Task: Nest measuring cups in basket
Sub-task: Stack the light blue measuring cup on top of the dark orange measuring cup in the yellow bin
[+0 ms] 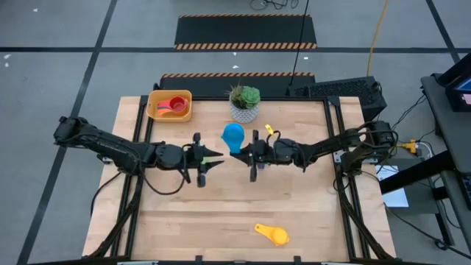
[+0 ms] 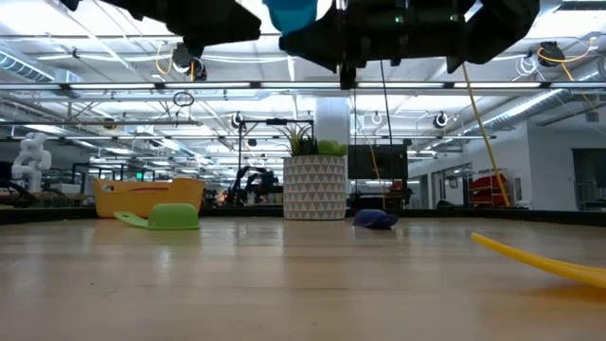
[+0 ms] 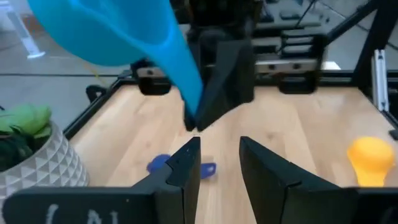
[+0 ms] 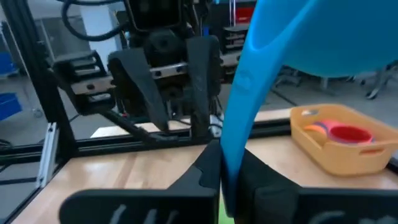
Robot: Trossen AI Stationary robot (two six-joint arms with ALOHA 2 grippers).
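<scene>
My right gripper (image 1: 243,153) hangs over the table's middle, shut on the light blue measuring cup (image 1: 233,136), which is lifted well above the wood (image 2: 292,11). My left gripper (image 1: 213,156) faces it from the left, open and empty, its fingertips (image 3: 219,155) just short of the cup's handle. The yellow-orange basket (image 1: 170,105) stands at the far left with a red cup (image 1: 177,104) and an orange one inside. A green cup (image 2: 173,216) and a dark blue cup (image 2: 376,219) lie on the table beneath the arms. A yellow cup (image 1: 272,234) lies near the front edge. My right gripper pinches the light blue cup's handle (image 4: 231,163) near its free end between both fingers. The fingers come level from the table's right. The cup is lifted clear, its bowl (image 4: 323,37) sticking out beyond the fingertips toward the far side.
A white patterned pot with a green plant (image 1: 244,103) stands at the far edge, right of the basket. Black frame rails run along the table's left and right sides. Bare wood lies between the arms and the near edge.
</scene>
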